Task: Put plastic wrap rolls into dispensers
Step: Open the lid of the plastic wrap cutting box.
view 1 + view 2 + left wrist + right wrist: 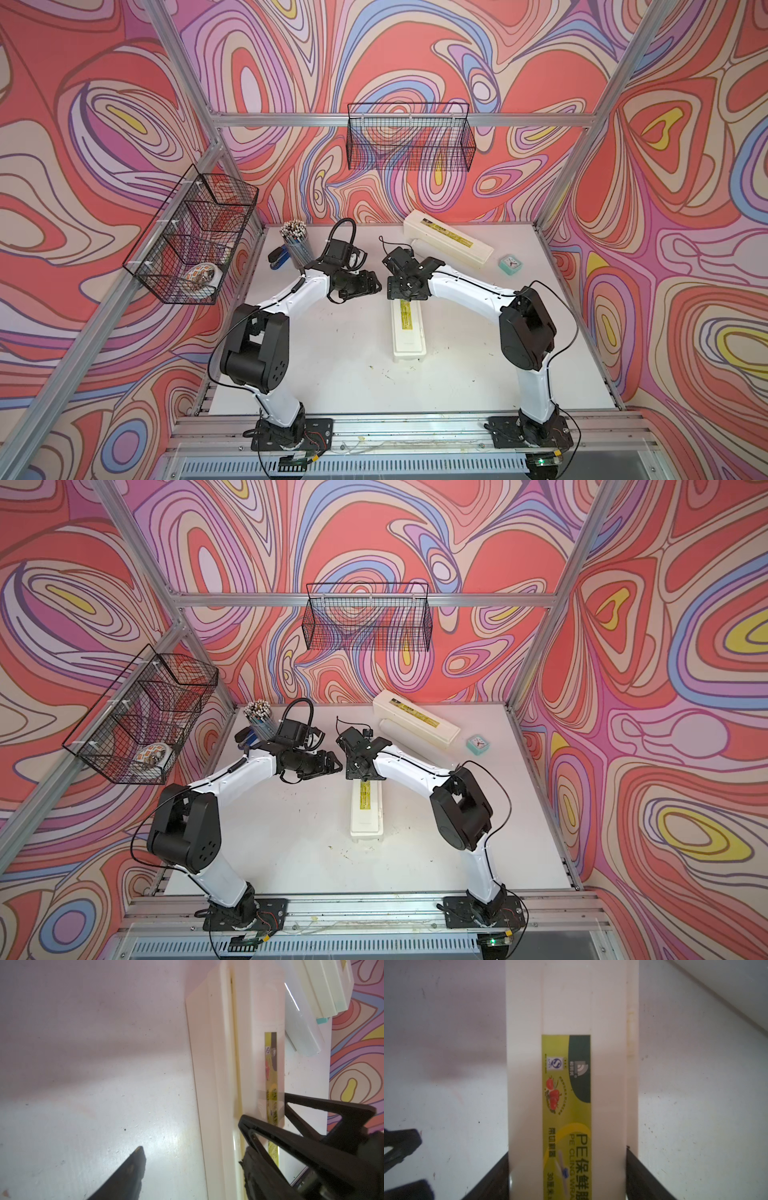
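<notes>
On the white worktop (332,365) the centre dispenser (409,332) lies lid-closed mid-frame. The rear dispenser (451,243) lies at upper right with a plastic wrap roll (299,1022) just beside it. The jaws of the right gripper (567,1150) clasp the centre dispenser's long sides; those of the left gripper (193,1147) stand wide and empty.

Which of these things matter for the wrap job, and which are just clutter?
Job: near dispenser, far dispenser, plastic wrap roll.
Lying about: pencil cup, blue stapler, teal clock, wire baskets.
</notes>
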